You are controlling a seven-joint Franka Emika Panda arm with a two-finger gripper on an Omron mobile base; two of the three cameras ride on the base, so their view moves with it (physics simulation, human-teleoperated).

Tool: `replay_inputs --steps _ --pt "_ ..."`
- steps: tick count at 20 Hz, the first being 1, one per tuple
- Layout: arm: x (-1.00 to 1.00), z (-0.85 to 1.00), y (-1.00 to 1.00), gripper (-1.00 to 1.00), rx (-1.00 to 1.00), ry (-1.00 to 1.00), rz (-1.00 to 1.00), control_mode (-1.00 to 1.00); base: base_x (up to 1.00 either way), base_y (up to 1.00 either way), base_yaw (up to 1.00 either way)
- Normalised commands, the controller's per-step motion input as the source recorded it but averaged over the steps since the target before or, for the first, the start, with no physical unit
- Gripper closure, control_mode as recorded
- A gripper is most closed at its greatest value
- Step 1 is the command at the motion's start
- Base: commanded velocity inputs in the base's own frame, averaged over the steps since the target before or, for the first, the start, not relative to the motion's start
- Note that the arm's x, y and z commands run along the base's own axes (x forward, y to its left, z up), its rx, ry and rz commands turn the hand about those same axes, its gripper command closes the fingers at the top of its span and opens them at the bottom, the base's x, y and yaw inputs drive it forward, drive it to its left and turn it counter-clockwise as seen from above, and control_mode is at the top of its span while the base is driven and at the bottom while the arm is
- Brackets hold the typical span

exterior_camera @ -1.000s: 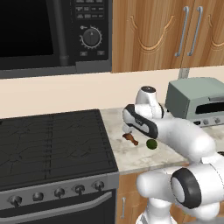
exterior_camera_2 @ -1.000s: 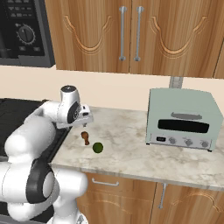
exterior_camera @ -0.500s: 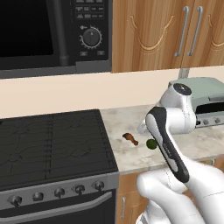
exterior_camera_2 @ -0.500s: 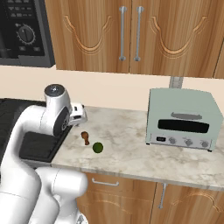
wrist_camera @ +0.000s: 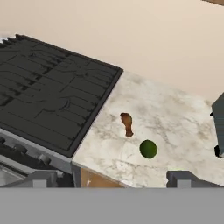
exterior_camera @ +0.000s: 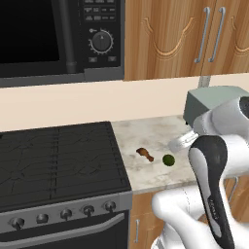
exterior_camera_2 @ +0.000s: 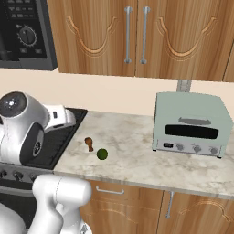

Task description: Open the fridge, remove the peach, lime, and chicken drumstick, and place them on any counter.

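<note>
The brown chicken drumstick lies on the marbled counter near the stove edge. The dark green lime sits a little to its right, apart from it. Both also show in the left base view, chicken drumstick and lime, and in the right base view, chicken drumstick and lime. My gripper hangs well above and in front of them, open, with nothing between its fingers. The fridge and the peach are out of view.
A black stove top borders the counter on the left. A pale green toaster oven stands at the counter's back right. A microwave and wooden wall cabinets hang above.
The hand has lifted up and drawn back from the drumstick and lime. Both stay lying on the counter. The jaws remain wide apart.
</note>
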Motion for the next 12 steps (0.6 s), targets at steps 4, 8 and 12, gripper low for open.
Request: replay_inputs --steps 4,8,12 --pt "-0.92 0.98 -0.05 -1.0 0.02 -0.01 -0.07 -1.0 0.0 0.0 0.0" --pt "-0.5 0.09 -0.3 -1.0 0.0 0.0 -0.29 -1.0 0.0 0.0 0.0" --pt "-0.16 -0.02 -0.24 -1.0 0.0 0.05 -0.27 -1.0 0.0 0.0 0.0"
